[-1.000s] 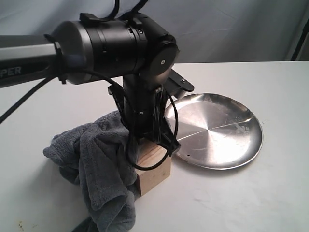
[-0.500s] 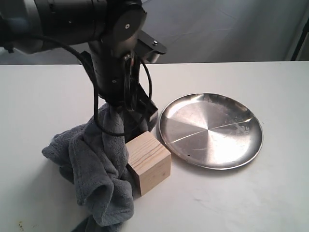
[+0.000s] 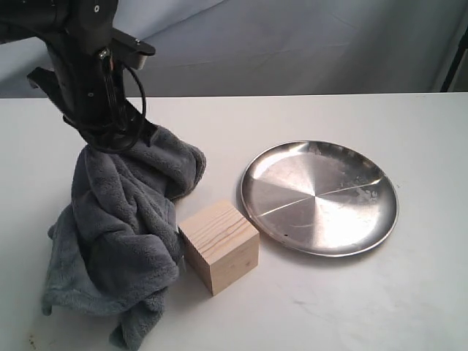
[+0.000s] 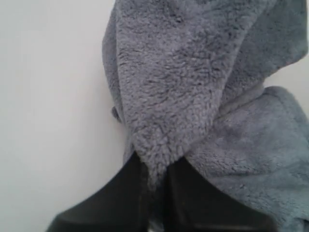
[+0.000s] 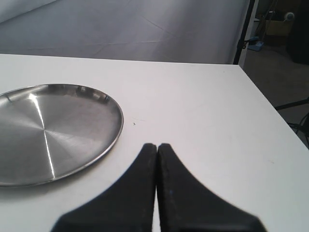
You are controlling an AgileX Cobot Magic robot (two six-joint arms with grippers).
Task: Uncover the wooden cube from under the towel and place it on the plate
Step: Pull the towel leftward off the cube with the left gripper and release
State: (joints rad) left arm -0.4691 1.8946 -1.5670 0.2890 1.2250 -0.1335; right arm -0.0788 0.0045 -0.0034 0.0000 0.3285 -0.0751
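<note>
The pale wooden cube stands bare on the white table, just left of the steel plate. The fluffy grey-blue towel hangs from my left gripper, which is shut on a fold of it up at the left, and its lower part rests on the table beside the cube. In the left wrist view the towel is pinched between the black fingers. My right gripper is shut with nothing in it, held well above the table near the plate's rim; it does not show in the exterior view.
A grey cloth backdrop hangs behind the table. The table's edge runs close by the right gripper, with a dark stand and floor clutter beyond it.
My left arm has lifted and carried the towel away to the left, off the cube. The cube, half covered a second ago, now stands fully bare. The plate has not moved.
</note>
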